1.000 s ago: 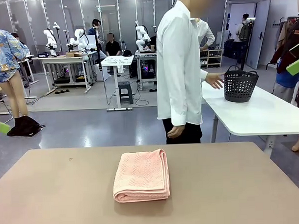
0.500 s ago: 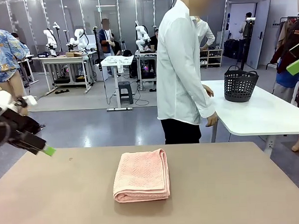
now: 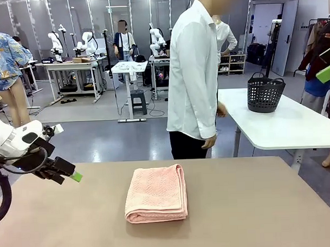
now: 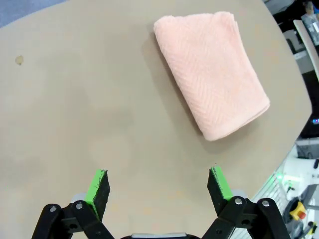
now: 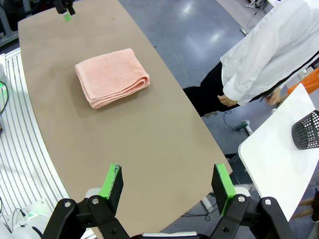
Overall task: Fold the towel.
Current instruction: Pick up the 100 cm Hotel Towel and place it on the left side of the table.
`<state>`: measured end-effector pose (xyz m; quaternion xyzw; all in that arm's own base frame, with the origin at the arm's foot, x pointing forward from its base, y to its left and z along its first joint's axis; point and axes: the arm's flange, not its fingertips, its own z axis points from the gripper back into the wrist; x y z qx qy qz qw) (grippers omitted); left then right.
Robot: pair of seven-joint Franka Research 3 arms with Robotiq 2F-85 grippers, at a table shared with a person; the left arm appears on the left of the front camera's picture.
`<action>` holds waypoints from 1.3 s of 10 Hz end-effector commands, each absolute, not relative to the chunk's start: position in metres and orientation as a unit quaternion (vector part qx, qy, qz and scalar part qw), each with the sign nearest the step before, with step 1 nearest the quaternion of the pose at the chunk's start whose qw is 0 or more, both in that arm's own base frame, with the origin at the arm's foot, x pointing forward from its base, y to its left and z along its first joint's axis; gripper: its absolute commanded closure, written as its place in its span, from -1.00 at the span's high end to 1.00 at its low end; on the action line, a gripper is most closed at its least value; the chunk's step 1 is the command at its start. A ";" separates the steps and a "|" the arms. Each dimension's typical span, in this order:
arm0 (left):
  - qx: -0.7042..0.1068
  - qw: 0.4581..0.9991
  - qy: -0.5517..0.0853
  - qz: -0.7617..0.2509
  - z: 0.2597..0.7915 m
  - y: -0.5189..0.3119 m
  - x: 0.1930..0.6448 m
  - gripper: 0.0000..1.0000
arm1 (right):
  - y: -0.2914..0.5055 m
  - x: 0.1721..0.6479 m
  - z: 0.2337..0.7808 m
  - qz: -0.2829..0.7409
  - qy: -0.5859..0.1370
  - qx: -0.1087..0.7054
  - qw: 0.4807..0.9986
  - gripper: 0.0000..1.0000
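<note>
**Folded towel lay mid-table, both grippers empty**

The brown table (image 3: 254, 207) filled the lower half of the front view; behind it, at upper centre, a person in a white shirt (image 3: 193, 68) stood side-on between this table and a white table (image 3: 284, 125) at the right of the frame; a dark plastic basket (image 3: 265, 92) stood on that white table, well apart from the person's hand (image 3: 221, 109).

The towel (image 3: 156, 193), salmon pink with a faint zigzag weave, lay folded into a thick rectangle at lower centre of the front view, its rounded fold toward the bottom edge and nothing touching it; in the left wrist view the towel (image 4: 209, 69) sat in the upper right, slanted, and in the right wrist view the towel (image 5: 112, 77) sat at upper left centre.

The left gripper (image 3: 66, 173) hung at the left edge of the front view above the table's far left corner, well apart from the towel; its own view showed the left gripper (image 4: 158, 186) with jaws spread wide and empty over bare tabletop. The right gripper (image 5: 167, 186) stood high at the right edge of the front view, jaws likewise wide with nothing between them.
</note>
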<state>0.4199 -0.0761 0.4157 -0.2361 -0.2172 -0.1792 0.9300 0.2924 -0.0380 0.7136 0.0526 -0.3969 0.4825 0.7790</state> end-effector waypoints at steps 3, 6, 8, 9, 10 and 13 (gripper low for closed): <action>-0.233 0.931 -0.210 -0.185 0.416 -0.075 0.414 1.00 | -0.038 0.293 0.716 0.483 -0.393 0.054 0.780 0.81; -0.233 0.931 -0.210 -0.185 0.416 -0.075 0.414 1.00 | -0.038 0.293 0.716 0.483 -0.393 0.054 0.780 0.81; -0.231 0.931 -0.215 -0.182 0.397 -0.081 0.429 1.00 | -0.038 0.293 0.716 0.483 -0.393 0.054 0.780 0.81; -0.253 0.931 -0.215 -0.150 0.382 -0.093 0.444 1.00 | -0.038 0.293 0.716 0.483 -0.393 0.054 0.780 0.81; -0.269 0.933 -0.209 -0.114 0.371 -0.107 0.456 1.00 | -0.038 0.293 0.716 0.483 -0.393 0.054 0.780 0.81; -0.284 0.937 -0.183 -0.090 0.334 -0.143 0.480 1.00 | -0.038 0.293 0.716 0.483 -0.393 0.054 0.780 0.81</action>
